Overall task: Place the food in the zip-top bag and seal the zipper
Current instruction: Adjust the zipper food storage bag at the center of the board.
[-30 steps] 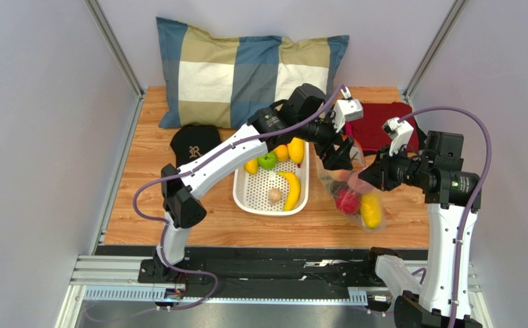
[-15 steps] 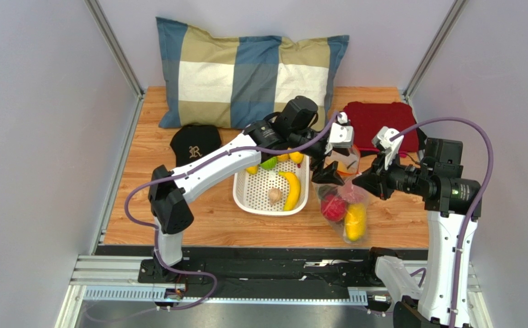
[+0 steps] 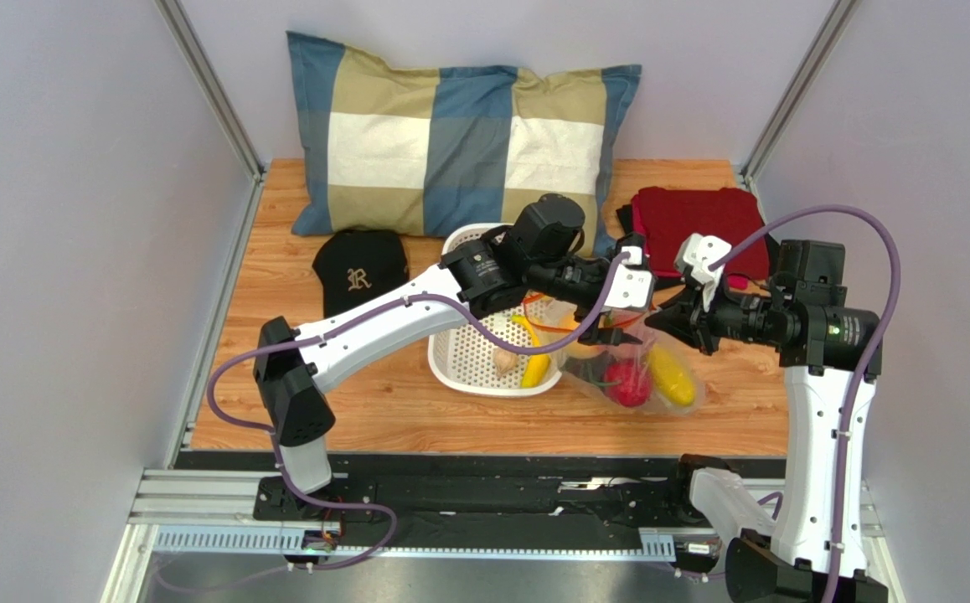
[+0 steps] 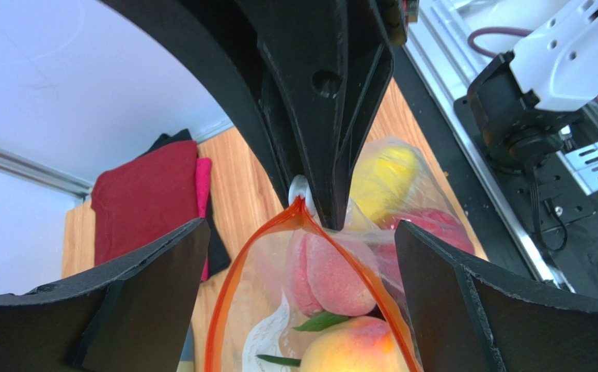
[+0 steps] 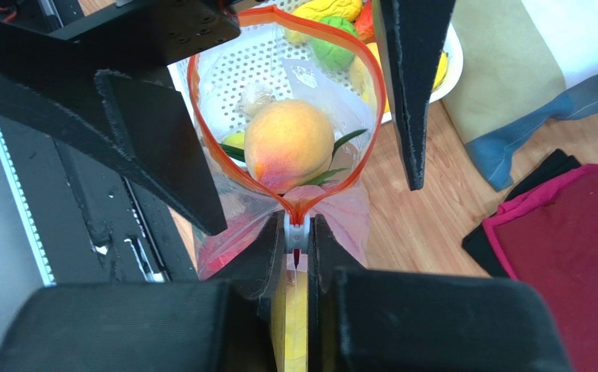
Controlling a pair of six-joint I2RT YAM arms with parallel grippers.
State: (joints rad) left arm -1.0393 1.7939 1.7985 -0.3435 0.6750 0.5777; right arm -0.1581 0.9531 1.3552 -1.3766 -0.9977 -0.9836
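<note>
The bag (image 3: 622, 371) sits toward the right front of the worktop, just right of the white basket (image 3: 496, 390), with its mouth standing open in a loop. The right gripper (image 5: 297, 232) is pinched tight on one end of the zipper (image 5: 295, 213). The left gripper (image 4: 298, 232) is spread wide, one finger on each side of the open mouth; whether either finger touches the strip is hard to tell. A peach (image 5: 288, 143) lies uppermost inside, with a red apple (image 3: 629, 383) lower down.
</note>
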